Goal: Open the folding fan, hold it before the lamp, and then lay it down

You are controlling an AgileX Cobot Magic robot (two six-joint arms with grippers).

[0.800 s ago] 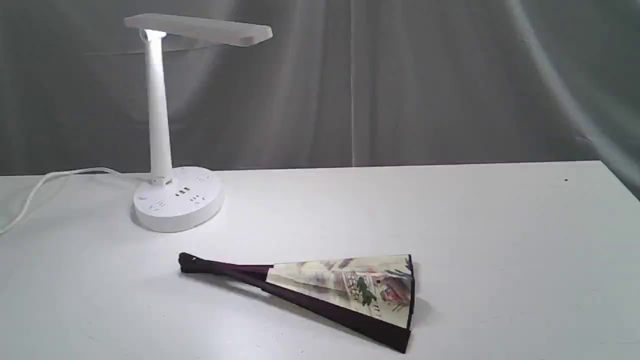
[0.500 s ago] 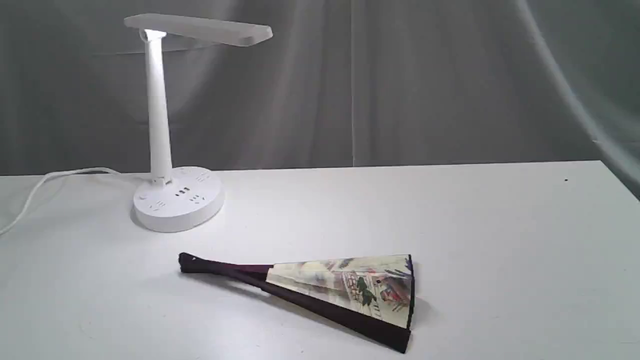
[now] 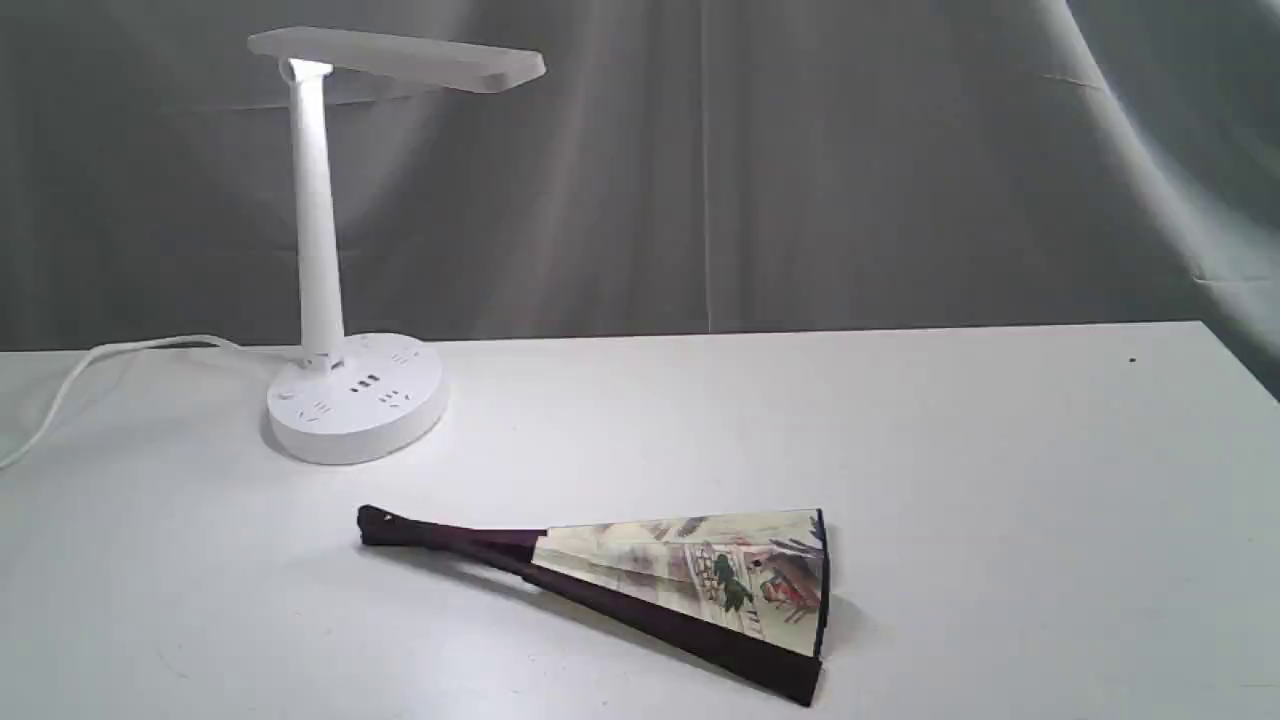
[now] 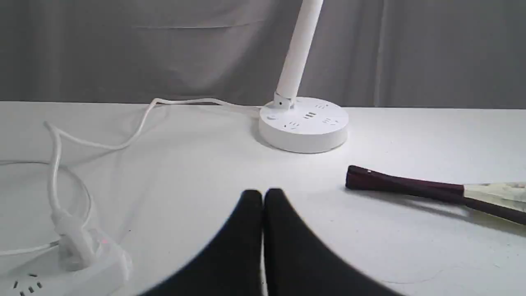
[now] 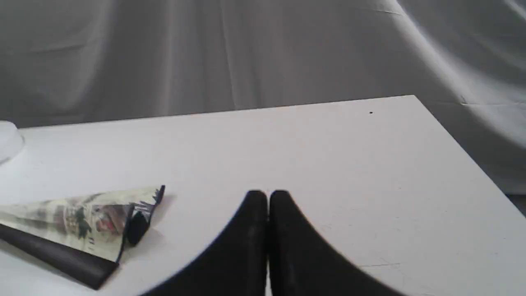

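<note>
Flat on the white table (image 3: 1000, 480), only part spread: the folding fan (image 3: 690, 585), pivot end toward the lamp (image 3: 318, 250), painted leaf away from it, touched by neither arm. Behind it and well apart, that lamp upright, lit. Closed tight on nothing, near the pivot: the left gripper (image 4: 263, 196); likewise closed and empty, near the leaf end: the right gripper (image 5: 268, 196). From the lamp's base, a white cord (image 4: 123, 142) to a power strip (image 4: 61, 275).
</note>
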